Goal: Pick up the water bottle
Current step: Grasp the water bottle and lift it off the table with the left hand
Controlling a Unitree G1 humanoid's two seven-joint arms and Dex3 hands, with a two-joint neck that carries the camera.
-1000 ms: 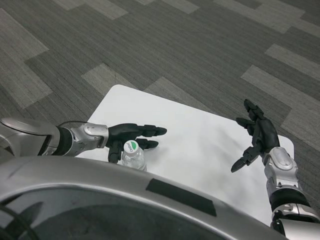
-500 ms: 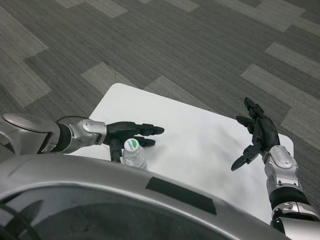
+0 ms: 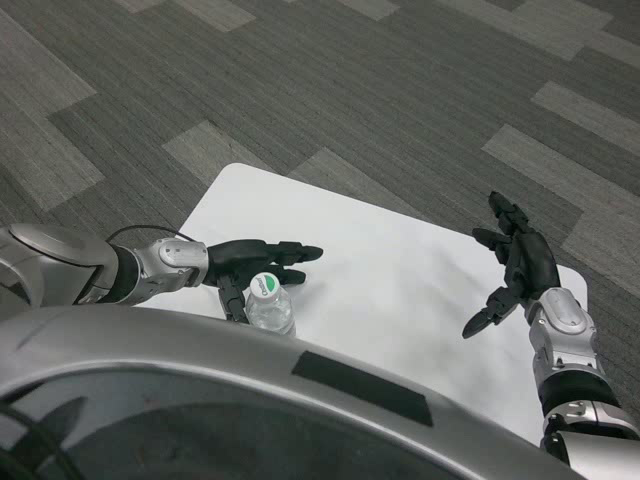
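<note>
The small clear plastic water bottle with a white cap and green mark [image 3: 268, 306] stands upright at the near left edge of the white rounded-corner table [image 3: 400, 300], at most its base hidden behind the robot's own torso, so the cap and most of the body show. The left black many-fingered hand [image 3: 250, 266] lies just beyond and to the left of the cap — its fingers apart and stretched out toward the right above the tabletop, one digit hanging down at the bottle's left side, nothing clamped yet; whether any finger touches the plastic cannot be told from this view. The right black hand [image 3: 512, 272] waits well apart at the far right of the table, raised, its fingers spread and loosely curved, holding nothing. The step in hand appears to be settling the grasp around the bottle. To do it well, the left hand should probably come down below the cap to the wider body, with the long fingers wrapping the far side and the opposing digit on the near side, so the bottle sits between them rather than beside them. Closing should be gentle and even — thin plastic will likely buckle or squirt out under a hard pinch. Since it stands so near the edge, any sideways nudge could tip it off; lift straight up once it is firmly held.
</note>
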